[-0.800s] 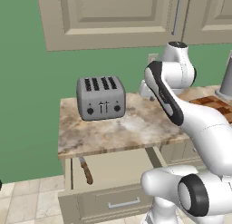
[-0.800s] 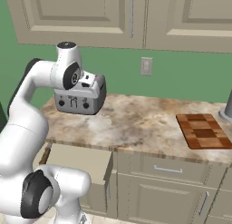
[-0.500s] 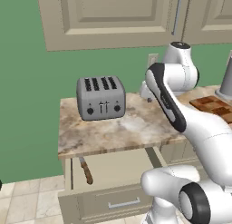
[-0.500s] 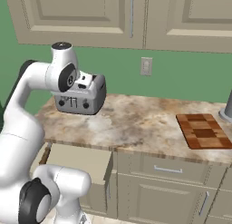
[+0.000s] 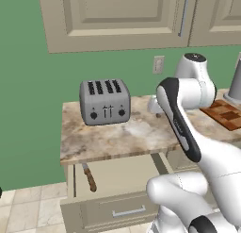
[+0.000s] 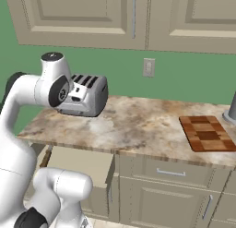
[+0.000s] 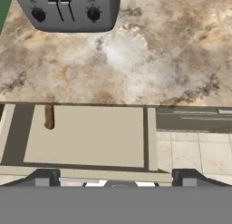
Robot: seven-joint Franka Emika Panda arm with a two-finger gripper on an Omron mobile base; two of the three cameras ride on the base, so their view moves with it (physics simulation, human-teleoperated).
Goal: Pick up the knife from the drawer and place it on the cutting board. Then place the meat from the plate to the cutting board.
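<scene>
Lying in the open drawer (image 5: 117, 180) at lower left, the knife (image 5: 88, 177) shows mostly its handle, its blade tucked beneath the counter (image 5: 122, 137), while the hand (image 7: 116, 180) is spread, empty.

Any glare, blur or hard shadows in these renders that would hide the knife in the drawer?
Left base view: flat, even light, no glare; knife sharp against the pale drawer floor. Hand view: counter edge hides the blade, only the brown handle shows; soft shading, no blur. Right base view: evenly lit, cutting board crisp.
</scene>
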